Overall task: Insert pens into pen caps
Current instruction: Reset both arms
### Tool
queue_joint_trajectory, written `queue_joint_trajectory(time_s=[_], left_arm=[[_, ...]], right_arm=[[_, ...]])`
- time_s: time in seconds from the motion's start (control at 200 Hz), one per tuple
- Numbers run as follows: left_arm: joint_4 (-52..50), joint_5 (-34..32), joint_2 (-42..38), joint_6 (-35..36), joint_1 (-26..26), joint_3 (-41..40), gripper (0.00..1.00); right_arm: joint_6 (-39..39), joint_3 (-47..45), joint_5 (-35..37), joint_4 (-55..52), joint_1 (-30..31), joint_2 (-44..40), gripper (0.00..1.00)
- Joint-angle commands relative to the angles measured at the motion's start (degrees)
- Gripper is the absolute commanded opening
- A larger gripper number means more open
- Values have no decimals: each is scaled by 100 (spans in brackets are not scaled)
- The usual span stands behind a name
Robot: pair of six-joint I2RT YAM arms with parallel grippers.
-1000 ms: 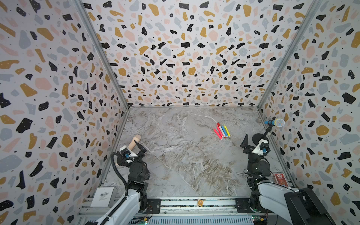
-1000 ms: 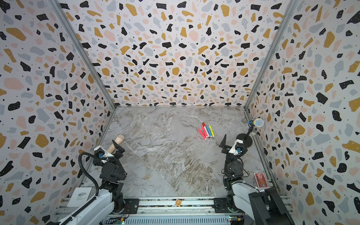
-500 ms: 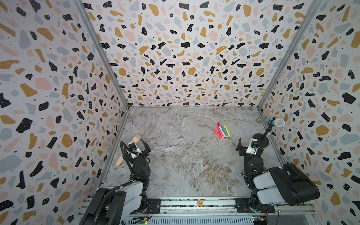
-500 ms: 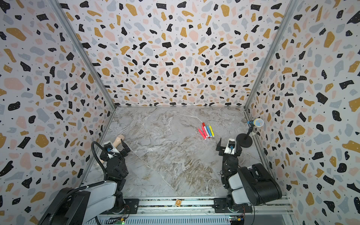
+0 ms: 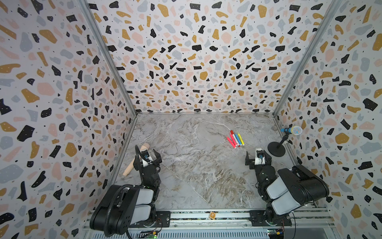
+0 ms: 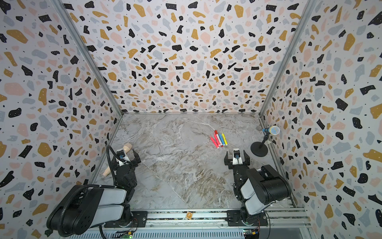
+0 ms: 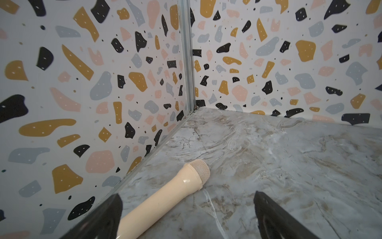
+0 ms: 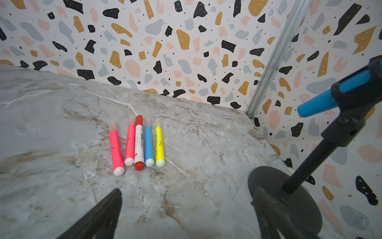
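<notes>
Both arms have folded since a second ago: their elbows now bulk large in both top views, and each wrist has swung a little inward over the worktop (image 5: pixel 196 165). Nothing else has shifted.

Left gripper (image 5: pixel 147 160) hangs low by the left wall, jaws spread wide and empty. A beige microphone (image 7: pixel 165 196) lies under it along the wall, probably just parked out of the way.

Right of centre, well ahead of both arms, the pens (image 8: pixel 137 142) lie flat in a tidy row, which suits picking them one by one. Their long axes run away from the robot, the far ends leaning slightly left. The leftmost pink one splays off a little; the other four lie nearly touching. The caps (image 8: pixel 139 120), one red and the rest frosted, point at the back wall and look already seated on the far ends. I see no loose cap, so the task may be finished or not yet set up.

Right gripper (image 5: pixel 258 158) is likewise wide open and holds nothing. Its wrist faces the pens, so this arm seems the likelier one to reach them. A blue microphone (image 5: pixel 291 130) on its stand sits just beside it at the right wall.
</notes>
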Motion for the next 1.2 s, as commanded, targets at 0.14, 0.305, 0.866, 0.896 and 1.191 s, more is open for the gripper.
queue_joint_trajectory(time_s=[0.14,0.305,0.866,0.896,1.191], left_arm=[[421,-47,547,142,56,419,99],[1510,474,824,449,16,-34,99],[-422,1404,762,64,603,942,100],[-452,1405,758,65,613,957,100],[-680,1730,774,-220,957,1087,99]], right_arm=[[-69,-297,-52,1143,11,-86,99],[-3,-274,84,1114,-2,-86,99],[915,1064,-284,-1985,-820,-432,99],[915,1067,-289,-1990,-827,-436,99],[916,1063,-281,-1995,-822,-441,99]])
